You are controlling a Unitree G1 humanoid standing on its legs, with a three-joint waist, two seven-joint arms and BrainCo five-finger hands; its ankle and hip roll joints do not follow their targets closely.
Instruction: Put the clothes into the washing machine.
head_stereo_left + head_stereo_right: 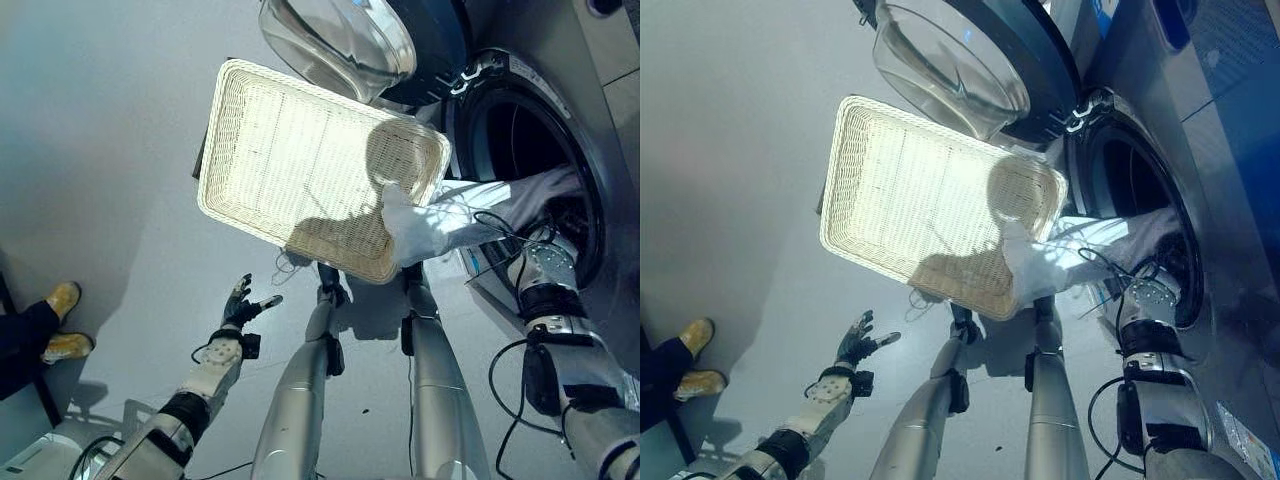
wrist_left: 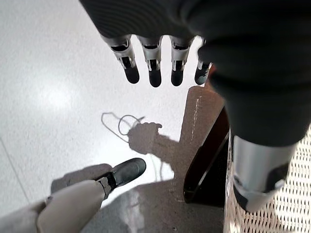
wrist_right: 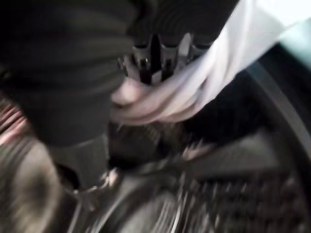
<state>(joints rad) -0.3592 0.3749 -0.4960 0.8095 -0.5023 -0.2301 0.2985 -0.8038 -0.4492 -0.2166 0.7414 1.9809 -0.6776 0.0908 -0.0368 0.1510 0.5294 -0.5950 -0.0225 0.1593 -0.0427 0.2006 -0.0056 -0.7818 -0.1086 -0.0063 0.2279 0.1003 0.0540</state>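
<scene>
I see grey floor (image 1: 110,150); my left hand (image 1: 240,300) released; right hand (image 3: 155,63) open beside white cloth (image 1: 450,215) at the washing machine (image 1: 560,120) drum rim.

Head stereo pair looking down, sharing basket (image 1: 300,170), wrist cameras close along hands

You have the basket (image 1: 300,160) raised off the floor left of the washing machine (image 1: 560,110); a garment (image 1: 470,215) trails from basket edge into the drum.
</scene>
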